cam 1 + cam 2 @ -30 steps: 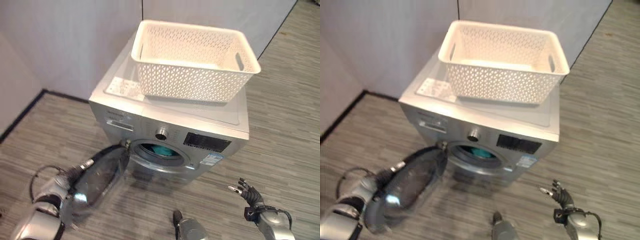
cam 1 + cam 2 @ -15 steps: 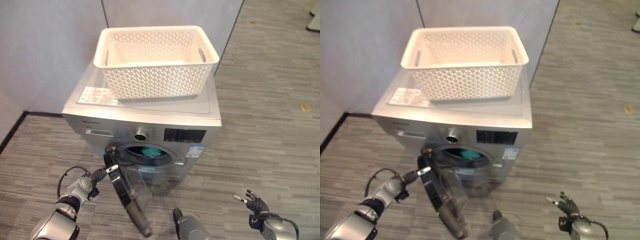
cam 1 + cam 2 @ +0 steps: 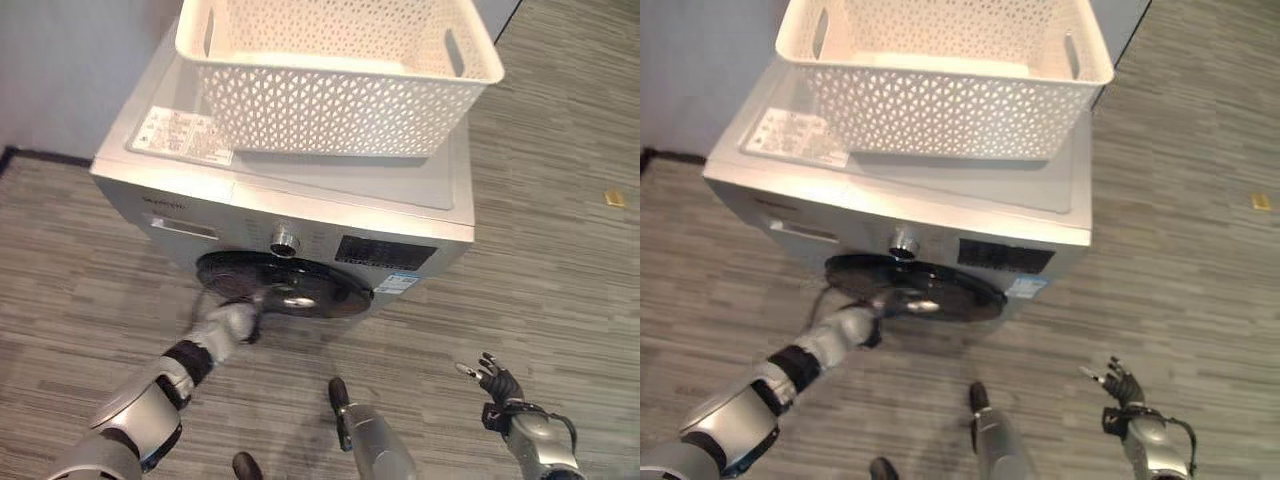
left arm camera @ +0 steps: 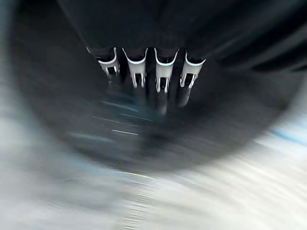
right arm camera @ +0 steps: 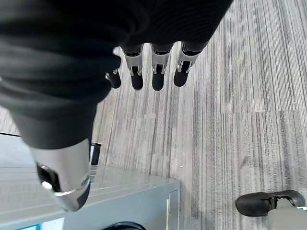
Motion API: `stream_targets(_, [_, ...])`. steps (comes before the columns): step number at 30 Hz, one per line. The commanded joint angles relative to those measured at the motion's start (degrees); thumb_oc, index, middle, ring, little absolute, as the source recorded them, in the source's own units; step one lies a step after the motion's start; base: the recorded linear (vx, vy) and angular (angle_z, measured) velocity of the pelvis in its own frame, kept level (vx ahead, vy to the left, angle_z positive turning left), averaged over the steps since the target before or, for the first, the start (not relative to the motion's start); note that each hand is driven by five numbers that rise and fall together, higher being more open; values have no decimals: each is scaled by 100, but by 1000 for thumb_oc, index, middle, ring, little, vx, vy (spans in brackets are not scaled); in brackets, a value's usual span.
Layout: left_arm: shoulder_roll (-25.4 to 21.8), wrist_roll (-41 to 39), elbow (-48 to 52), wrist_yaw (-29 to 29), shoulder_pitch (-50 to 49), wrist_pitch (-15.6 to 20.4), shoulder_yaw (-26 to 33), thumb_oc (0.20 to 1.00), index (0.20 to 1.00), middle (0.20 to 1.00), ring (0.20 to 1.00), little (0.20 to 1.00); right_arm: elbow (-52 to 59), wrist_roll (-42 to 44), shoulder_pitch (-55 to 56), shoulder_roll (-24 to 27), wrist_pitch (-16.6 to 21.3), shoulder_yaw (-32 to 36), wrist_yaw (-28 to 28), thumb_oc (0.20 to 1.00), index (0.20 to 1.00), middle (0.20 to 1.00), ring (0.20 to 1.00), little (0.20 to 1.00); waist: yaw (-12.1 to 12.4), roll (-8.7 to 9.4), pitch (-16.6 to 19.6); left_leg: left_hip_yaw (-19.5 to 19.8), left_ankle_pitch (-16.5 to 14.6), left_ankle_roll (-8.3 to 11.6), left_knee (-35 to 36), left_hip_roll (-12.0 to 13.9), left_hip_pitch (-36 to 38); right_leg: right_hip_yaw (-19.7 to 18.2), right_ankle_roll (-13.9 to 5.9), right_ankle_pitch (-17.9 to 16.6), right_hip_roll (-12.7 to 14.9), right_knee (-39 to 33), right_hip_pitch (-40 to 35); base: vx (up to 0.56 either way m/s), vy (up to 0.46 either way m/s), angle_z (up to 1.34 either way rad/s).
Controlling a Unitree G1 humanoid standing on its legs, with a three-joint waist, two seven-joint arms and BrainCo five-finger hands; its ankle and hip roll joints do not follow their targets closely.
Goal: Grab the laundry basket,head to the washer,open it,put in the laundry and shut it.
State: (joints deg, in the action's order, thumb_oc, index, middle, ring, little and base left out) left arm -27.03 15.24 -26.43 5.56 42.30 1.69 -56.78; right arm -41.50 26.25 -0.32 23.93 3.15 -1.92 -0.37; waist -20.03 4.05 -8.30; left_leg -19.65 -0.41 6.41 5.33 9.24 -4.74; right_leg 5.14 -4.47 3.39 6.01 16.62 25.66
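Note:
A white lattice laundry basket (image 3: 330,110) stands on top of the silver washer (image 3: 300,190), and its inside looks bare. The round black door (image 3: 310,285) lies against the washer's front and hides the drum. My left hand (image 3: 232,322) reaches to the door's lower left edge. In the left wrist view its fingers (image 4: 139,72) are straight and press on the dark glass. My right hand (image 3: 494,382) hangs open and holds nothing, low to the right of the washer above the floor. Its straight fingers (image 5: 156,72) point at the grey planks.
A grey wall stands behind the washer, with a dark skirting (image 3: 10,155) at the left. A white label sheet (image 3: 185,135) lies on the washer's top beside the basket. A small yellow scrap (image 3: 612,198) lies on the plank floor to the right.
The door has swung from wide open to flat against the washer's front, with my left hand following it. The teal laundry in the drum is now hidden. The camera has moved closer.

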Motion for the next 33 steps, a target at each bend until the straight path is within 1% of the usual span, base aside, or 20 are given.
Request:
stream_targets(1, [545,832,410,212,182,1045,253,1000,1000,1000,1000,1000,-7,192,278,227,348,57,216,1000,1000,1000,1000,1000,-71,-468,52,-45,-642,-167,-33,180,1164,75,-581,-156,-210,-173,-212,-35,-64,-12])
stream_targets(2, [405,858,559,240,78,1043,295,1000,1000,1000,1000,1000,-50,179,308,215,351,83,231,1000,1000,1000,1000,1000,-32,-445,34,-103,-524,-162,-44,172,1144,134,-514,-240,-186,-204,-223,30,-18,-24])
stream_targets(5, [-32,762,928,338,-435,1037,612,1000,1000,1000,1000,1000,-115,140,425,119,329,227,212,1000,1000,1000,1000,1000,116,-512,8,-33,-483,-154,-53,177,1162,237,-495,-220,-115,-256,-348,-17,-15,0])
stream_targets(6, [-140,731,996,343,-643,1036,736,1000,1000,1000,1000,1000,-165,134,452,74,325,279,214,1000,1000,1000,1000,1000,164,-544,2,-5,-475,-155,-55,169,1165,269,-491,-217,-87,-267,-381,5,11,10])
stream_targets(7, [-150,730,1011,349,-656,1032,744,1000,1000,1000,1000,1000,-166,134,455,75,326,271,215,1000,1000,1000,1000,1000,155,-543,6,-2,-475,-155,-54,170,1166,272,-491,-217,-87,-269,-385,6,10,5])
stream_targets(8, [-283,630,994,311,-1088,995,1029,1000,1000,1000,1000,1000,-322,155,443,-20,318,347,185,1000,1000,1000,1000,1000,260,-579,1,55,-475,-162,-54,155,1163,313,-473,-213,-46,-295,-436,3,8,6])
stream_targets(11, [-377,328,862,193,-1721,968,1552,1000,1000,1000,1000,1000,-432,184,412,-112,312,378,152,1000,1000,1000,1000,1000,336,-600,-2,130,-525,-192,-68,113,1172,367,-445,-208,18,-333,-537,-6,17,23])
stream_targets(14, [-280,-340,598,31,-2481,1010,2142,1000,1000,1000,1000,1000,-418,224,408,-185,330,381,130,1000,1000,1000,1000,1000,437,-581,34,181,-584,-226,-108,66,1183,374,-425,-240,59,-437,-664,-13,13,16])
stream_targets(15, [-280,-340,598,31,-2482,1010,2143,1000,1000,1000,1000,1000,-418,224,408,-184,330,380,130,1000,1000,1000,1000,1000,435,-581,35,182,-584,-226,-108,67,1183,375,-425,-240,59,-437,-665,-13,5,3])
stream_targets(17, [-29,-1350,106,-44,-3110,997,2652,1000,1000,1000,1000,1000,-460,259,418,-264,353,318,128,1000,1000,1000,1000,1000,549,-544,98,208,-615,-243,-189,27,1194,345,-398,-309,67,-593,-809,-18,-8,6])
stream_targets(18, [54,-1569,-48,-67,-3281,1030,2800,1000,1000,1000,1000,1000,-548,276,416,-297,358,324,131,1000,1000,1000,1000,1000,571,-527,120,229,-635,-255,-225,21,1197,333,-397,-340,70,-658,-866,-13,-20,5])
stream_targets(21, [225,-1841,-462,-263,-3711,1122,3236,1000,1000,1000,1000,1000,-831,317,462,-462,399,384,117,1000,1000,1000,1000,1000,676,-470,212,260,-665,-269,-307,-7,1239,317,-388,-408,59,-870,-1072,-6,-10,-1])
stream_targets(23, [483,-2199,-974,-482,-3983,1236,3685,1000,1000,1000,1000,1000,-1166,454,508,-645,477,445,90,1000,1000,1000,1000,1000,777,-398,263,347,-686,-281,-395,-22,1253,344,-378,-426,73,-964,-1230,-19,-30,-6])
stream_targets(25, [795,-2599,-1694,-566,-4135,1169,4079,1000,1000,1000,1000,1000,-1443,500,584,-791,492,496,56,1000,1000,1000,1000,1000,844,-340,324,398,-709,-297,-423,-42,1307,387,-369,-423,87,-1018,-1388,-4,-16,-1])
stream_targets(26, [796,-2599,-1697,-566,-4133,1171,4079,1000,1000,1000,1000,1000,-1444,501,583,-790,493,495,57,1000,1000,1000,1000,1000,841,-341,320,401,-710,-297,-424,-42,1310,389,-369,-423,87,-1020,-1394,0,0,0])
stream_targets(27, [938,-2599,-2024,-694,-4208,1237,4207,1000,1000,1000,1000,1000,-1760,561,594,-900,479,563,46,1000,1000,1000,1000,1000,887,-304,362,470,-755,-316,-450,-65,1360,413,-371,-411,102,-1061,-1542,10,-7,6])
stream_targets(28, [977,-2548,-2183,-699,-4243,1235,4230,1000,1000,1000,1000,1000,-1936,542,577,-923,469,587,16,1000,1000,1000,1000,1000,913,-294,385,502,-789,-322,-462,-75,1384,430,-381,-403,122,-1092,-1604,4,3,7])
stream_targets(32, [1034,-2435,-2469,-655,-4371,1220,4220,1000,1000,1000,1000,1000,-2137,495,630,-958,411,613,-11,1000,1000,1000,1000,1000,951,-286,440,579,-886,-356,-481,-116,1466,479,-390,-385,199,-1135,-1781,-6,22,20])
stream_targets(33, [1030,-2435,-2470,-654,-4370,1220,4220,1000,1000,1000,1000,1000,-2138,495,629,-961,411,613,-11,1000,1000,1000,1000,1000,949,-277,455,580,-870,-359,-474,-127,1447,477,-389,-398,208,-1145,-1764,-14,26,8])
